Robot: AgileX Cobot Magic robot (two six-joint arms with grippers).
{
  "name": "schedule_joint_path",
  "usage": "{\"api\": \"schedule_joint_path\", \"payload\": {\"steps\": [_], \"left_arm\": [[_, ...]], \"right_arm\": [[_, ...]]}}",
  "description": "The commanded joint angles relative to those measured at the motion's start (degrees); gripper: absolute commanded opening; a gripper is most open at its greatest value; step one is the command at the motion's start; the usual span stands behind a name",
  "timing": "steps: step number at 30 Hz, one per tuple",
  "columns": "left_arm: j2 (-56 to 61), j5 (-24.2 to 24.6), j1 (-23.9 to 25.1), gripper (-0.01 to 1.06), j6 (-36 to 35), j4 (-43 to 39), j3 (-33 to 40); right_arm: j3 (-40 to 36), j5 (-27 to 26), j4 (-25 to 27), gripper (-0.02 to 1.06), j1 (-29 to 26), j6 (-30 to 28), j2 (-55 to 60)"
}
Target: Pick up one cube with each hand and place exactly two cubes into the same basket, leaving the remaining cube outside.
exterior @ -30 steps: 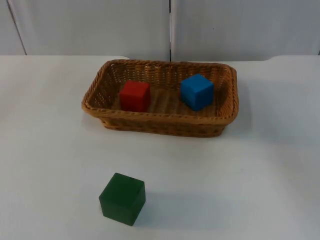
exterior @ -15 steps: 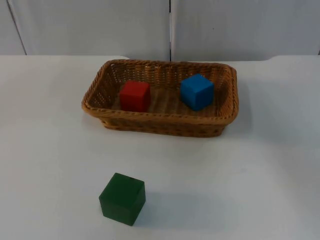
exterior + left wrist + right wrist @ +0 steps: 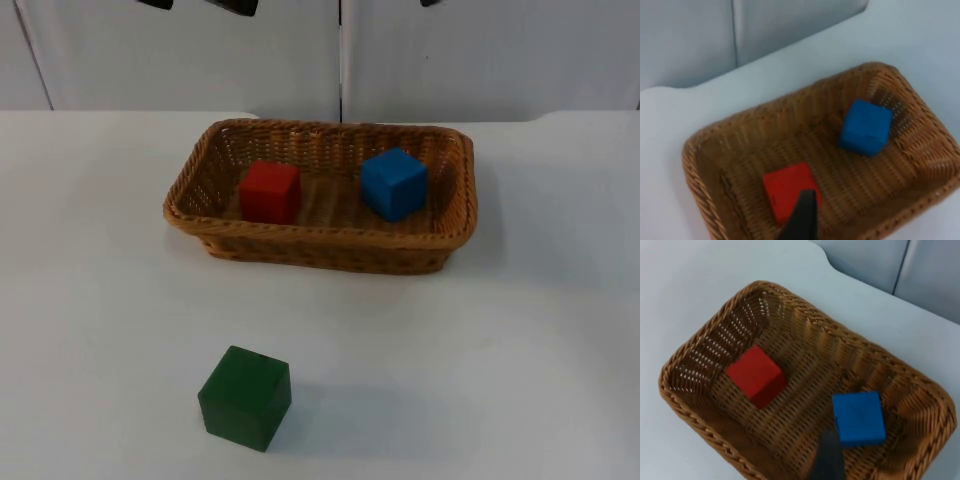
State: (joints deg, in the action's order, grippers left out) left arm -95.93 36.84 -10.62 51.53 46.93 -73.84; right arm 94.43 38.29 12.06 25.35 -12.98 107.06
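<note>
Left hand (image 3: 801, 222) hangs high over the wicker basket (image 3: 195, 215), looking down into it, and it is part open; it carries no cube that I can see. Out at the front of the white worktop (image 3: 520, 350), well apart from the basket and a touch left of its middle, sits the green cube (image 3: 245, 397), flat on its base and outside the rim. Moving across, the red cube (image 3: 270, 192) rests on the basket floor in the left half, right beneath the left hand in its wrist view. Beside it but not touching, the blue cube (image 3: 393, 183) sits in the right half, turned slightly. The basket's long axis runs side to side, so each cube lies under its own arm. Over on the far side, the right hand (image 3: 827, 460) hovers above the blue cube, and I cannot tell whether it is released or clenched. By my reading the count is already right: two in, one out. The green cube lies away from both hands, towards the front, and it should be left alone.
</note>
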Motion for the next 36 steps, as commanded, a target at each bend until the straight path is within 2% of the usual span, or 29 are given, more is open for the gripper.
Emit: {"api": "schedule_joint_path", "payload": {"steps": [1,4,15,36], "left_arm": [[1.5,1.4,0.0,0.82,0.5,-0.1,0.7],[2.7,1.9,0.0,0.82,0.5,0.0,1.5],[9.8,1.4,0.0,0.82,0.5,0.4,8.0],[32.9,0.0,0.0,0.82,-1.3,0.3,23.2]], "right_arm": [[-3.9,-3.2,0.2,0.63,0.0,-0.6,-3.3],[-10.1,-6.2,0.2,0.63,0.0,-1.3,-7.5],[-23.7,-10.9,0.1,0.63,0.0,-1.7,-20.2],[-35.6,-10.9,0.1,0.63,0.0,-1.7,-40.1]]}}
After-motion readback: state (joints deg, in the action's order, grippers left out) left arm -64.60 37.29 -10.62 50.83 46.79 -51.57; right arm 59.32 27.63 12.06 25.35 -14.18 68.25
